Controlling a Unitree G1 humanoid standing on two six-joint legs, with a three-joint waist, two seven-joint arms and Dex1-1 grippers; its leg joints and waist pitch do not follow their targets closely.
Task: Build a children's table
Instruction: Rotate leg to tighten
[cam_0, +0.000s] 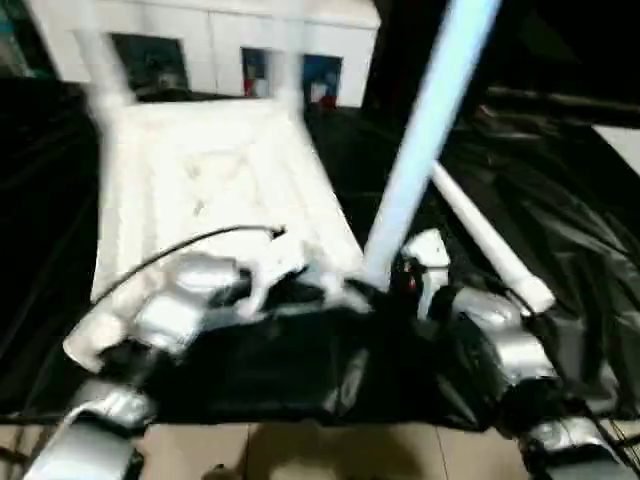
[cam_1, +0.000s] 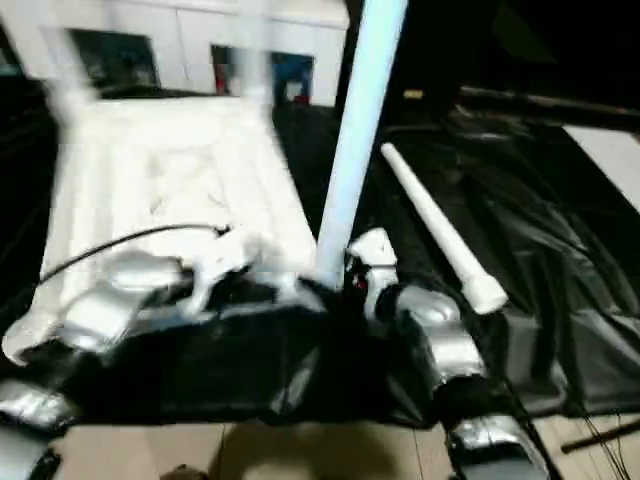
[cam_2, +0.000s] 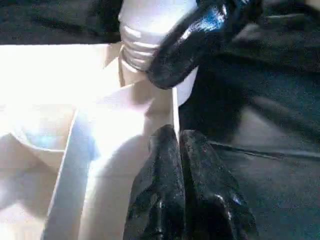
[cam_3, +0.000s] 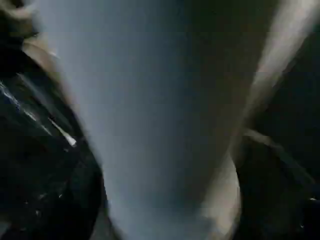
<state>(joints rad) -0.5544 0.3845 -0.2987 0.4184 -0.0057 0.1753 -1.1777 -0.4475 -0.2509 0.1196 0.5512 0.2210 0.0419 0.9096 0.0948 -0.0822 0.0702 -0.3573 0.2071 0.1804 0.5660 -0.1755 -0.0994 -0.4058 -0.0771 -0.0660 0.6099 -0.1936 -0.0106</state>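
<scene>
The children's table top (cam_0: 210, 180) lies upside down on the black cloth, ribs up. A white leg (cam_0: 420, 140) stands tilted in its near right corner socket, and my right gripper (cam_0: 400, 280) is at that leg's base. The leg (cam_3: 150, 115) looms close in the right wrist view. My left gripper (cam_2: 177, 150) is shut on the top's near edge, holding it between its tips beside that socket. The leg's threaded end (cam_2: 140, 40) shows just beyond it. Another leg (cam_0: 490, 240) lies loose on the cloth to the right. A blurred leg (cam_0: 105, 60) stands at the far left corner.
A black cloth (cam_0: 560, 200) covers the work table and hangs over its near edge above a tan floor (cam_0: 330, 450). A white cabinet with glass doors (cam_0: 230, 40) stands behind. A black cable (cam_0: 180, 245) runs across my left forearm.
</scene>
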